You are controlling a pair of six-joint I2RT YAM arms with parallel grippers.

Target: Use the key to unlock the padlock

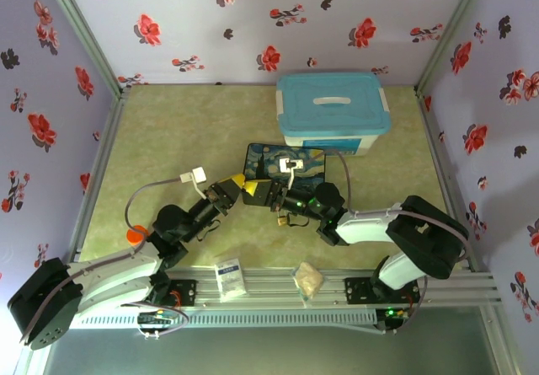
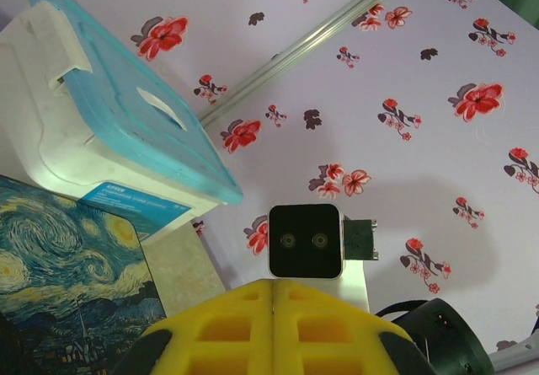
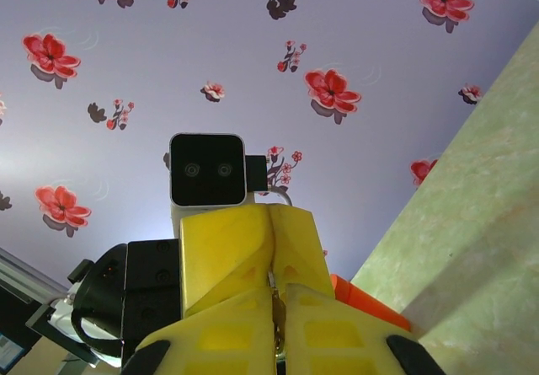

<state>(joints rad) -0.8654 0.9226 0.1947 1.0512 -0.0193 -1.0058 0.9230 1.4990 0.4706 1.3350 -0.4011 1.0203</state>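
Note:
My two grippers meet tip to tip above the mat, over the left edge of the starry-night box (image 1: 263, 158). The right gripper (image 1: 254, 190) (image 3: 273, 289) is shut on a thin brassy metal piece, which looks like the key (image 3: 273, 320). It runs up the seam toward the left gripper (image 1: 239, 181) (image 3: 268, 223), whose yellow fingers are pressed together against it. In the left wrist view the left gripper (image 2: 274, 284) is shut, and I cannot tell whether anything sits in its seam. A small brass object that looks like the padlock (image 1: 292, 219) lies beside the right gripper's body.
A white tub with a blue lid (image 1: 333, 109) (image 2: 109, 114) stands behind the painted box. A small white piece on a cable (image 1: 199, 174) is the left arm's wrist camera. An orange item (image 1: 135, 234) (image 3: 370, 303), a white packet (image 1: 229, 275) and a crumpled wad (image 1: 308, 279) sit near the front rail.

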